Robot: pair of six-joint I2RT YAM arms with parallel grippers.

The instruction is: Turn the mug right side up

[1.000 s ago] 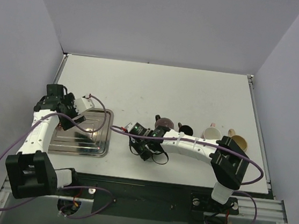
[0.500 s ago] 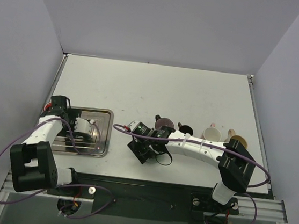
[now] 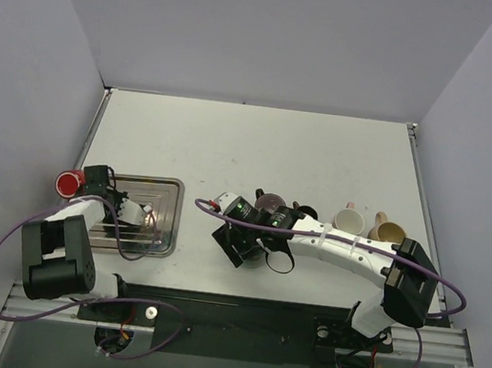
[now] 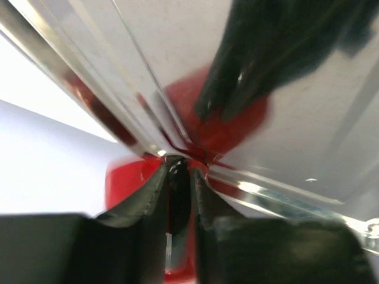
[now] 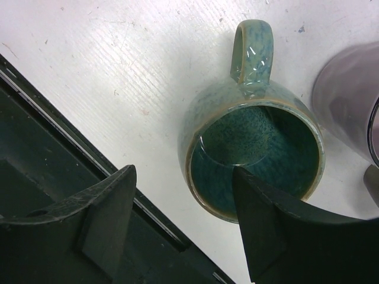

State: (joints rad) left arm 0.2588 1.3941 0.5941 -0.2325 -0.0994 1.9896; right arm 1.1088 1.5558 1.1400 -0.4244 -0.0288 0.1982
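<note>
The right gripper (image 5: 183, 173) hangs with its fingers spread and touching nothing over the speckled green glazed ceramic mug (image 5: 254, 148), which stands upright on the white table (image 5: 118, 71). The left gripper (image 4: 177, 177) pinches the red plastic cup (image 3: 70, 183) at the edge of the shiny steel tray (image 3: 157, 227).

Right fingers (image 5: 106, 213) newly apart; left fingers (image 4: 148, 201) narrower, now at red mug (image 3: 69, 184).

A metal tray (image 3: 172, 195) is lying at the left of the white table (image 3: 250, 149). Over on the right, a cream mug (image 3: 347, 219) and a tan mug (image 3: 392, 232) are sitting side by side, openings up. A purple mug (image 3: 270, 204) is sitting nearer the middle.
</note>
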